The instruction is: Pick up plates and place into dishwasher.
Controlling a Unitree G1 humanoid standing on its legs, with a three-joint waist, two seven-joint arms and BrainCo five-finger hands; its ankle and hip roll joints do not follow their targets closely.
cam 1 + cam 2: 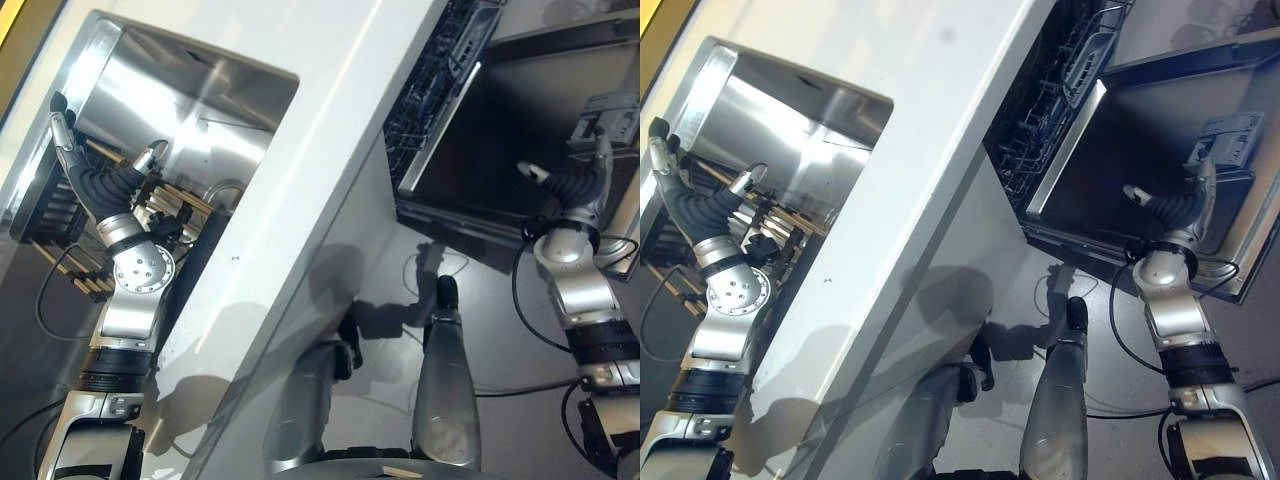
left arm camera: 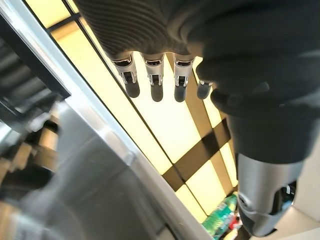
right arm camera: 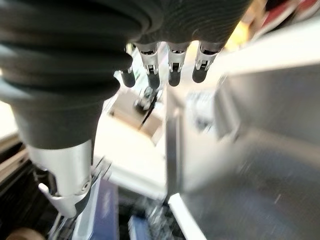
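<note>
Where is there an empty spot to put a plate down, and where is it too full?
The long white countertop between the steel sink and the open dishwasher is bare. The flat dark inside of the dishwasher door, beside the right hand, looks free too. It is crowded at the wooden dish rack by the left hand and in the wire dishwasher rack.

Silver-grey left arm raised, bent at the wrist, dark-ribbed left hand (image 1: 92,178) with silver dark-tipped fingers straight and empty, thumb apart, silver-grey right arm raised, dark-ribbed right hand (image 1: 580,175) likewise straight-fingered, holding nothing
</note>
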